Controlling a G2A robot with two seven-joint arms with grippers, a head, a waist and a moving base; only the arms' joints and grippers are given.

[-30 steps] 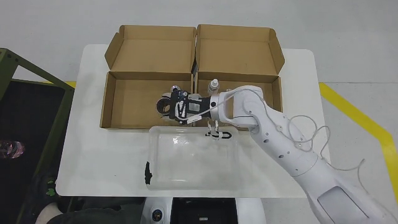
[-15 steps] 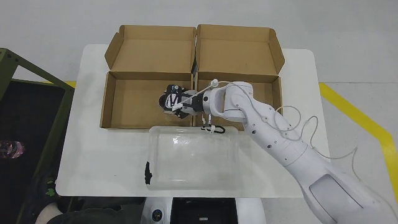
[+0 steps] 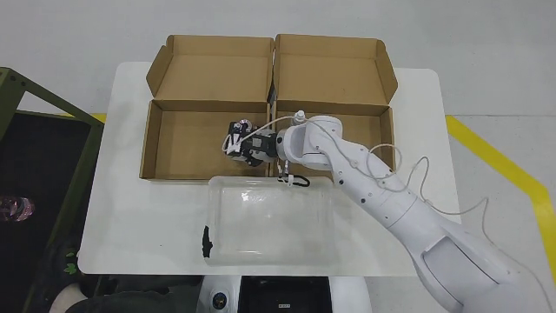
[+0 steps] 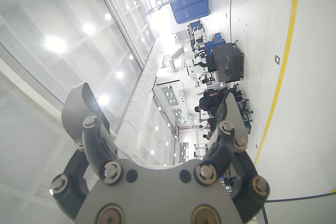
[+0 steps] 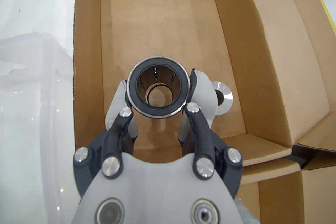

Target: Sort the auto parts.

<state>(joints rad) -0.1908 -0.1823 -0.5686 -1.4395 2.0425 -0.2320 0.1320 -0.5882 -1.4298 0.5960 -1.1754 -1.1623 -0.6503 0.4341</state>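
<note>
My right gripper (image 5: 158, 83) is shut on a black-rimmed cylindrical bearing (image 5: 158, 87), held well above the floor of the left cardboard box (image 5: 162, 25). In the top view that gripper (image 3: 236, 143) sits over the box's right end (image 3: 187, 148). A shiny silver part (image 5: 222, 97) lies on the box floor right beside one finger. My left gripper (image 4: 153, 99) points roughly level across the hall, open, with nothing between its fingers.
A second open cardboard box (image 3: 369, 130) adjoins on the right. A clear plastic bin (image 3: 269, 222) stands in front of both boxes, with a small black part (image 3: 207, 243) at its left edge and a black loop hanging from my right arm over its far rim.
The right gripper has carried the bearing a little further left and down toward the left box, and the arm has folded in closer.
</note>
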